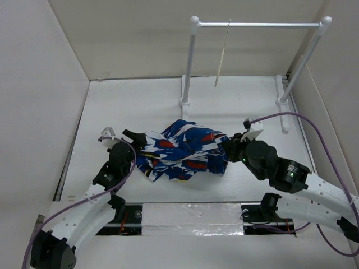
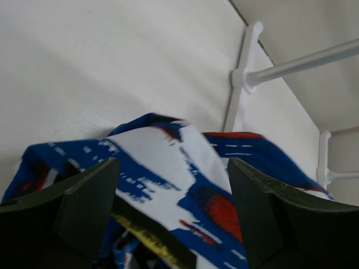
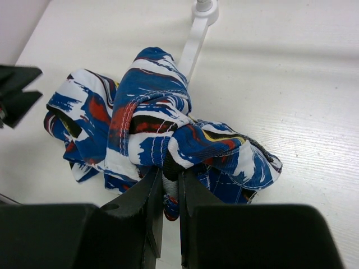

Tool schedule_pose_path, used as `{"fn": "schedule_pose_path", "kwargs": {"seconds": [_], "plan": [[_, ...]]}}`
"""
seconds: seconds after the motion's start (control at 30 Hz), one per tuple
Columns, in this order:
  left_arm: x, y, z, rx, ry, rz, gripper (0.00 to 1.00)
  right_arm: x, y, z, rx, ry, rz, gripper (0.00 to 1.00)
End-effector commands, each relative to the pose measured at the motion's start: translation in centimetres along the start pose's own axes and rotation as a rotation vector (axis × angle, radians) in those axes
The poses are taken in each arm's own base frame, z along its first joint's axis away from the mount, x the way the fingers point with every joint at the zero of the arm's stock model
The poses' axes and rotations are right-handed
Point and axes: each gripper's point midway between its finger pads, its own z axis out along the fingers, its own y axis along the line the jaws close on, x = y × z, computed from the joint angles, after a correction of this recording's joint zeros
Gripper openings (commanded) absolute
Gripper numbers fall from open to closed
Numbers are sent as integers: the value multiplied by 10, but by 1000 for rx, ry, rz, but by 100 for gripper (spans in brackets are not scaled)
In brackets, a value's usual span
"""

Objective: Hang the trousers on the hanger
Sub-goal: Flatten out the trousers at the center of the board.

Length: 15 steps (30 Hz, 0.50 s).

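At the left of the table (image 1: 235,106), the left gripper (image 1: 133,135) stands with its jaws spread wide against the near edge of the trousers (image 1: 182,148), the patterned cloth lying between the fingers (image 2: 84,196) but not pinched by them. The trousers sit in a crumpled blue, white and red heap at the middle of the table, between the two arms. On the heap's right side the right gripper (image 3: 168,175) is clenched on a gathered fold of the fabric. Behind and to the right, well apart from the heap, the hanger (image 1: 222,56) dangles edge-on from the crossbar of the rack (image 1: 258,24), so its outline is hard to make out and its lower bar cannot be judged from here. The work appears to be at the gathering stage, with nothing yet on the hanger. The left jaws would do best to close on a single clear edge, a hem or the waistband, not the bunched middle, so the two arms can draw the cloth out long before lifting it towards the hanger
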Motion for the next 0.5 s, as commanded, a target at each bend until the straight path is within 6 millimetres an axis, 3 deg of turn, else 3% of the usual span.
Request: {"fn": "schedule_pose_path", "kwargs": {"seconds": [0.0,0.1,0.37,0.4,0.47], "plan": [[25,37,-6,-61,51,-44,77,-42,8,-10,-24,-128,75,0],[29,46,-3,-94,50,-41,80,-43,7,-10,-18,-124,66,0],[42,37,28,-94,85,-12,78,-37,7,-12,-38,-107,64,0],[43,39,33,-116,94,-10,72,-36,6,-13,-36,-106,64,0],[37,33,39,-90,79,-21,48,-35,5,-14,-35,-104,62,0]]}}
